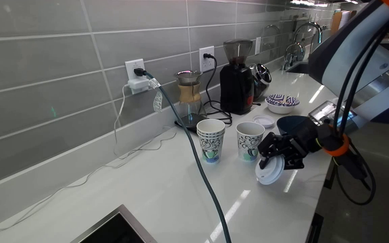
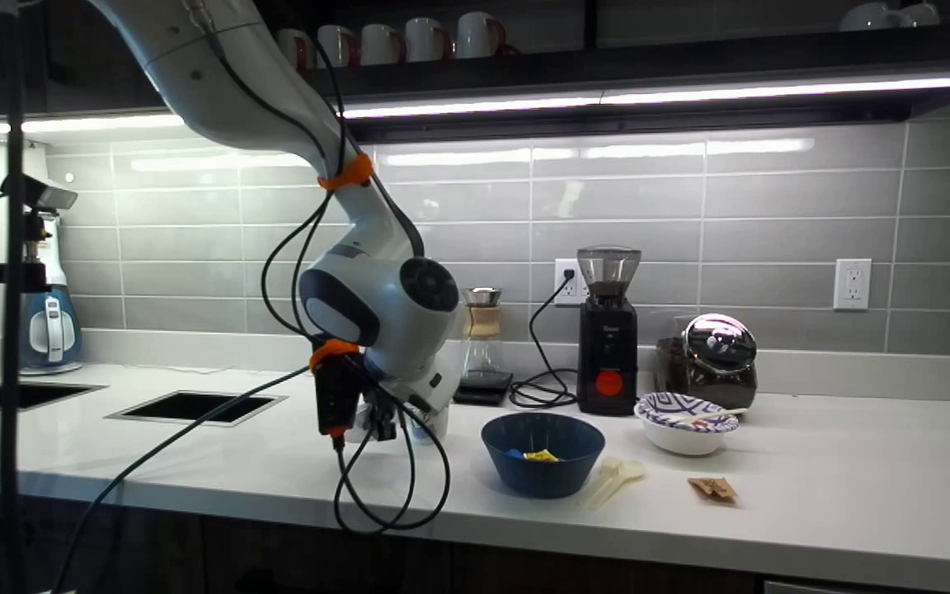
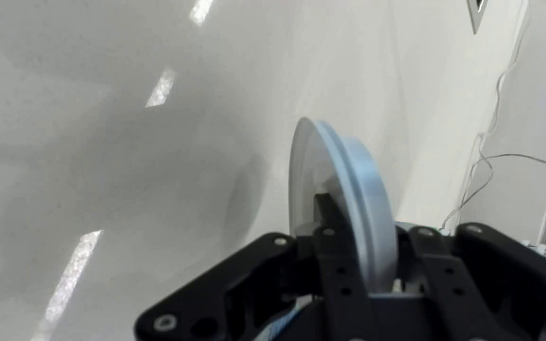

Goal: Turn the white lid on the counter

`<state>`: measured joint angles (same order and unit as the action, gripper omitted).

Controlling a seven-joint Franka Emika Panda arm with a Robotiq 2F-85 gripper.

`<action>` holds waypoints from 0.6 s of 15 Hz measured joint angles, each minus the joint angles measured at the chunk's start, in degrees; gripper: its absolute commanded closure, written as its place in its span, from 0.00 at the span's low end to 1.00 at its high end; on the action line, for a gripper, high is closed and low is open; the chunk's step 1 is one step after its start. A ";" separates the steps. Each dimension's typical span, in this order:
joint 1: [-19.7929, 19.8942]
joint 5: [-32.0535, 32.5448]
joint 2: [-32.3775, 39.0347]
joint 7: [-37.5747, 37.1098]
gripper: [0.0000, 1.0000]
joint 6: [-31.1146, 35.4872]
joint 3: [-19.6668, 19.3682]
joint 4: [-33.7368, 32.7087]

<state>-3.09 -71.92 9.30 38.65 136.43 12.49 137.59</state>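
1. Farthest left in an exterior view, a thin white cord (image 1: 93,173) trails over the counter (image 1: 167,202) near the tiled wall (image 1: 39,67); a dark green cable (image 1: 198,158) runs from an outlet (image 1: 134,64) across the foreground.
2. A glass coffee maker (image 1: 190,92) with a wooden collar stands near the wall; a stack of paper cups (image 1: 211,143) rises upright before it.
3. A black grinder (image 1: 235,87) follows; a single paper cup (image 1: 248,140) stands upright, apart from the stack.
4. A shallow white disc (image 1: 263,120) lies flat on the counter, behind that cup.
5. The white lid (image 1: 271,172) is tilted in the gripper (image 3: 363,222); the jaws pinch its rim, one of the fingers (image 3: 330,215) on the hollow side; whether its lower edge touches the counter cannot be told.
6. A patterned bowl (image 1: 280,109) sits farther back; a blue bowl (image 2: 543,478) stands near it; the arm (image 1: 338,60) reaches in from the right.
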 measured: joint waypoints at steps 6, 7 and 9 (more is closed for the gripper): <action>-0.07 0.01 2.16 2.78 0.35 -3.96 -1.59 -0.54; -0.11 0.03 2.49 3.02 0.33 -4.03 -1.74 -0.60; -0.18 0.04 2.87 3.48 0.24 -4.03 -1.93 -0.62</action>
<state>-3.28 -71.88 12.17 42.13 132.40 10.56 136.97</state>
